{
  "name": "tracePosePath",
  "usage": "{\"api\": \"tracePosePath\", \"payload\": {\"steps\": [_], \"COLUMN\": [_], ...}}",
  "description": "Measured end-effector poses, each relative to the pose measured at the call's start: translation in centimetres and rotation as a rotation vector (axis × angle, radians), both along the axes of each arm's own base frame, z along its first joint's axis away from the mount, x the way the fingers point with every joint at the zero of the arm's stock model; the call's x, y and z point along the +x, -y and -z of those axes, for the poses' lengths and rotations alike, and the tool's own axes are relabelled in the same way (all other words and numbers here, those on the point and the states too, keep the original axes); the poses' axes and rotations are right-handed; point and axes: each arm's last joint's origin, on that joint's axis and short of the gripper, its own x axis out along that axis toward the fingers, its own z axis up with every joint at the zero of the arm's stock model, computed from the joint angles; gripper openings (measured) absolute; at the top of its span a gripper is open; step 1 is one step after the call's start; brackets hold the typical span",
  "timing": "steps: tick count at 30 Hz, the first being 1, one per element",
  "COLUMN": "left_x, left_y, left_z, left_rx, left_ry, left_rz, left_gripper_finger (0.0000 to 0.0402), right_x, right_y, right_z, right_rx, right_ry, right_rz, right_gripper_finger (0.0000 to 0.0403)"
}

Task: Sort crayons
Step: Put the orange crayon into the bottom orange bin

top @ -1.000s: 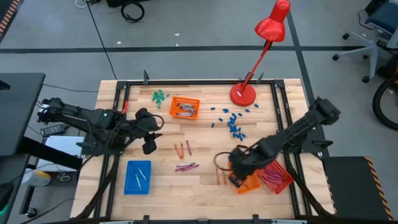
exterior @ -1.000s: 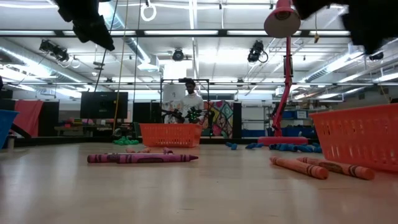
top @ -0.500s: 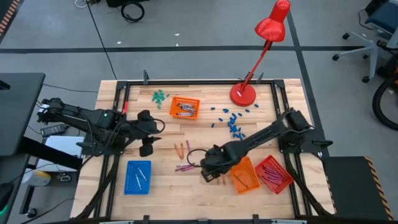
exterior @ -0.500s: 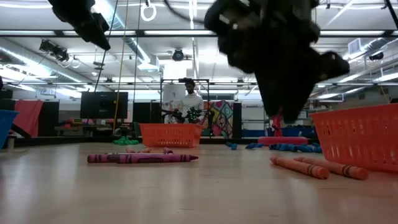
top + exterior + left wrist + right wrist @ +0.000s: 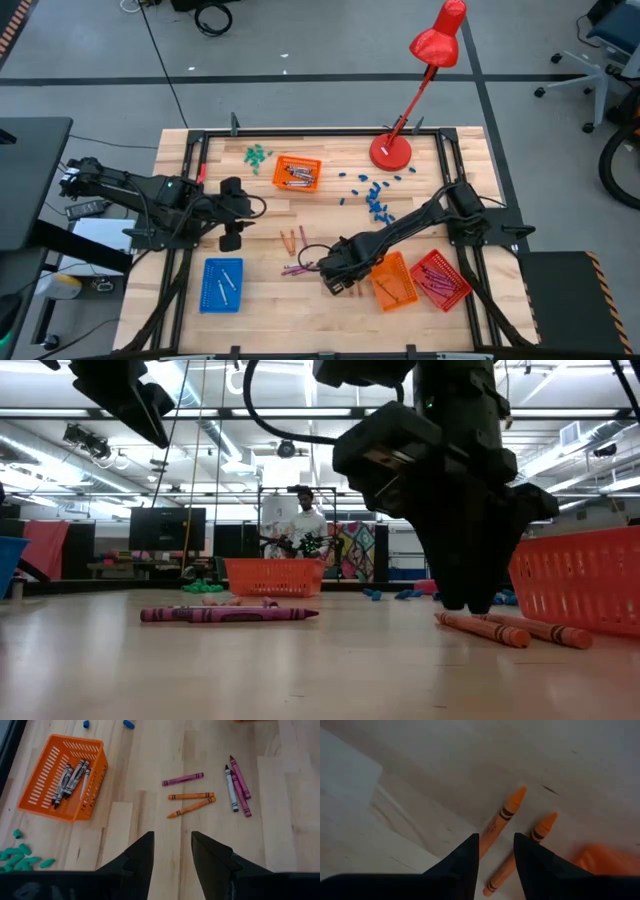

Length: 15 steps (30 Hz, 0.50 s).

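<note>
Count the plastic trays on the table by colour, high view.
Orange trays: 2
Blue tray: 1
Red tray: 1
Total: 4

orange tray (image 5: 612, 860) blurred, cut off

No text, label or number is legible anywhere; the crayons' (image 5: 501, 822) wrapper print is unreadable.
</note>
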Motion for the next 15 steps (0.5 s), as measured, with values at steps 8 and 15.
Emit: {"api": "tracePosePath", "payload": {"steps": [8, 15], "left_x": [0.0, 0.0], "left_y": [0.0, 0.0], "left_z": [0.0, 0.0], "left_rx": [-0.001, -0.043], "left_ry": [-0.003, 0.009], "left_rz": [-0.003, -0.054], "left_gripper_finger": [0.0142, 0.0142], "right_x": [0.2, 0.2], "right_y": [-0.2, -0.4], "right_z": [1.0, 1.5], "right_rx": [-0.031, -0.070], "right_ry": [0.001, 0.000], "right_rz": [-0.031, -0.036], "right_gripper_finger": [0.0126, 0.0125]}}
